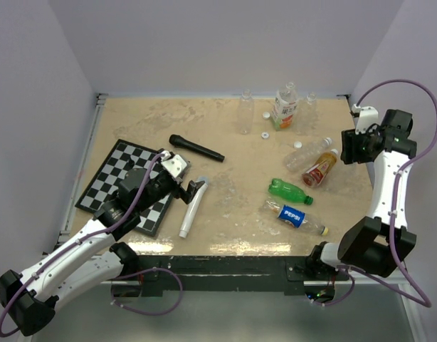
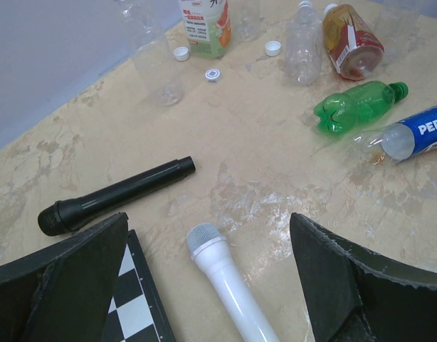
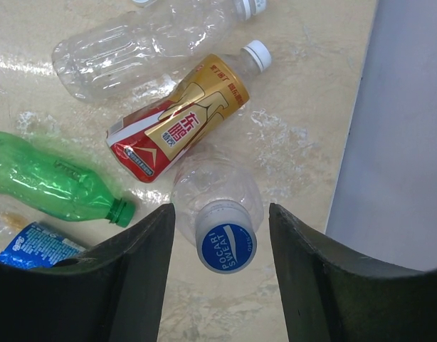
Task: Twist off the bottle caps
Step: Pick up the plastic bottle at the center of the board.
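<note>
Jaws on the left gripper [image 1: 192, 187] are seen spread wide and empty in the top view. It's parked over the long white cylindrical microphone [image 1: 192, 208] beside the black-and-white chessboard [image 1: 108, 182], well apart from the bottles. The right gripper [image 1: 355, 148] is held near the table's right edge, and its jaw state can't be read from up there. A couple of loose small white round plastic caps [image 1: 265, 114] are spotted near the back.

In the left wrist view, the wide-open fingers [image 2: 83, 278] are shown with only the white microphone below them and a black handheld microphone [image 2: 112, 196] just beyond. No bottle is being braced from this side.

In the right wrist view, the jaws are parted on either side of the small round blue plastic cap [image 3: 226, 246], which sits on what looks like an upright clear plastic bottle [image 3: 218, 185]. A sliver of gap is left on each side, so nothing is grasped yet.

The worry is that a thin, unbraced bottle could simply be spun along with the cap. It could also be tipped onto the gold-and-red labelled bottle [image 3: 179, 121] lying just beside it. If the cap is pinched off-centre, it could be squirted out sideways.
</note>
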`<state>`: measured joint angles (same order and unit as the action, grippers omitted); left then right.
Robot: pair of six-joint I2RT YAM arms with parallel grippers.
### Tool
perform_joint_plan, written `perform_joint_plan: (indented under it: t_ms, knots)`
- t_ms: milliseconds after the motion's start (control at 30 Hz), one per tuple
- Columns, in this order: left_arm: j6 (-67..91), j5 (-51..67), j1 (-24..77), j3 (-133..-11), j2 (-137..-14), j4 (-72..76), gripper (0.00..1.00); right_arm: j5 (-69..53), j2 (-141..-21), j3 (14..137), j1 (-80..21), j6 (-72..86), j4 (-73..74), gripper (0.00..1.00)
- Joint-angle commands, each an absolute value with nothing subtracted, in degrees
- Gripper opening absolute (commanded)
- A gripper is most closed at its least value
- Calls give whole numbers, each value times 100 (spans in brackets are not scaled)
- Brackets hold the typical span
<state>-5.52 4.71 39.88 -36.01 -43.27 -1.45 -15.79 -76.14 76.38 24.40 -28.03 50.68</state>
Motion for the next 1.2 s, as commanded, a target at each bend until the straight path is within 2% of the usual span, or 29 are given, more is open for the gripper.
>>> perform_joint_plan:
  t_ms: [0,133,233,300,367,533,767,1000,1167]
  knots:
    - [-466,536,3964,-3788,-4307,18,100,-1696,-7611,7638,2461,-2900,5150,58]
    - [-466,545,3964,-3788,-4307,18,100,-1652,-7638,7603,2461,-2944,5186,55]
    - [-475,545,3964,-3788,-4307,9,100,-1644,-7638,7594,2461,-2988,5212,41]
    - [-466,536,3964,-3788,-4298,18,100,-1574,-7603,7681,2461,-3041,5273,25]
    - [-466,545,3964,-3779,-4289,17,100,-1398,-7506,7839,2461,-3085,5291,14]
    - [-466,615,3964,-3779,-4350,9,100,-1029,-7199,8270,2461,-3383,5492,2]
    - [-545,712,3964,-3753,-4351,35,100,-1344,-6768,8981,2461,-3919,6134,0]
    - [-580,703,3964,-3683,-4298,132,100,-2863,-6688,10124,2452,-4342,7180,0]
    - [-624,738,3964,-3656,-4315,184,100,-3331,-6574,10327,2294,-4456,7181,0]
